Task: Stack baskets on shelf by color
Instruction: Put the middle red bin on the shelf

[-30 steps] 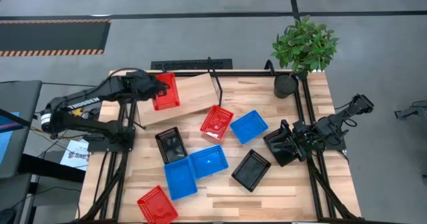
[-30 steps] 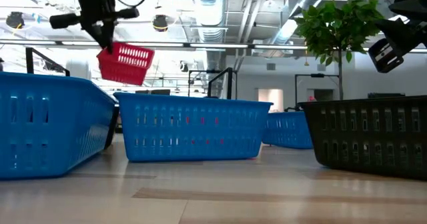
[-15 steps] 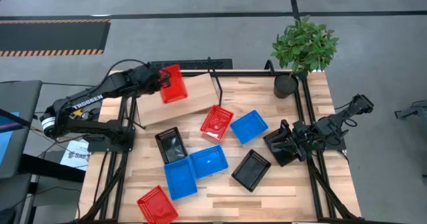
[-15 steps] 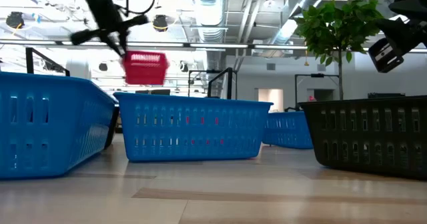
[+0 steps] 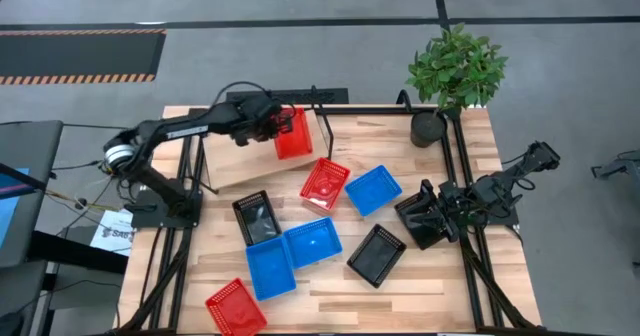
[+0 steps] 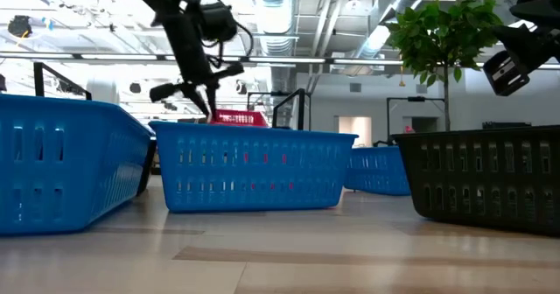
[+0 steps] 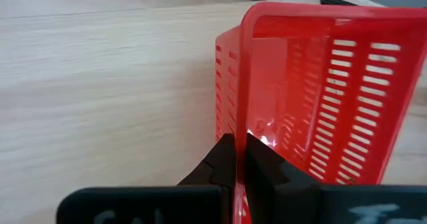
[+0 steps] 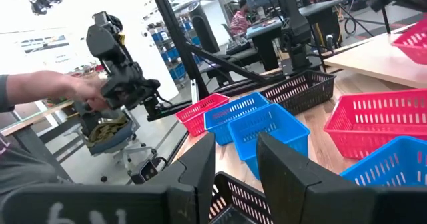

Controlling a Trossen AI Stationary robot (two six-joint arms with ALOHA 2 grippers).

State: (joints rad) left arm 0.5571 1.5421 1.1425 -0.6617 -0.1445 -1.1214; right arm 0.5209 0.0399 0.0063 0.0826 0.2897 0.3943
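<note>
High view: a red basket (image 5: pixel 293 134) sits over the right end of the tilted shelf (image 5: pixel 240 156), its wall pinched in the left gripper (image 5: pixel 270 126). The right gripper (image 5: pixel 420 219), fingers apart, waits at the counter's (image 5: pixel 400 286) right edge near a black basket (image 5: pixel 376 255).

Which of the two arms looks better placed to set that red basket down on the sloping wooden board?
The left: the left gripper is shut on the red perforated plastic basket, right over the tilted plywood shelf. The right gripper waits open across the table.
</note>
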